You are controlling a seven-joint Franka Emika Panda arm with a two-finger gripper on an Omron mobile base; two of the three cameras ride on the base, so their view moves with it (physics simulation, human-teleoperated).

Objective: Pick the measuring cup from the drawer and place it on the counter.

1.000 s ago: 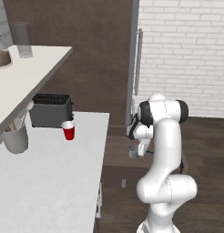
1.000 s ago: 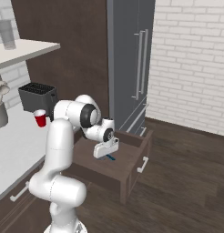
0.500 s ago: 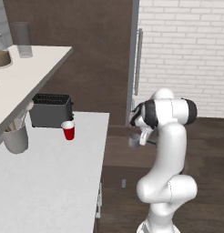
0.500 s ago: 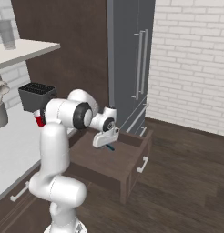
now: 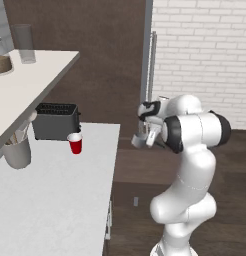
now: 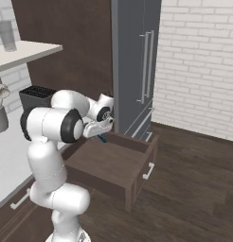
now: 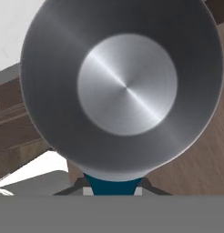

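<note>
**Measuring cup carried clear of the drawer**

The measuring cup [image 7: 123, 86] is gripped by its teal handle in the end effector [image 5: 143, 136] and is held in the air above the open drawer [image 6: 113, 165], beside the edge of the worktop [image 5: 55, 200]. In the hand view its round metal bowl is seen close up, with the handle running down between the fingers. Compared with a second ago, the end effector is raised higher and swung nearer the worktop, and the upper arm is turned further round. The red cup [image 5: 75, 144], the toaster [image 5: 56, 121] and the utensil holder [image 5: 16, 151] are unchanged on the worktop.
</note>
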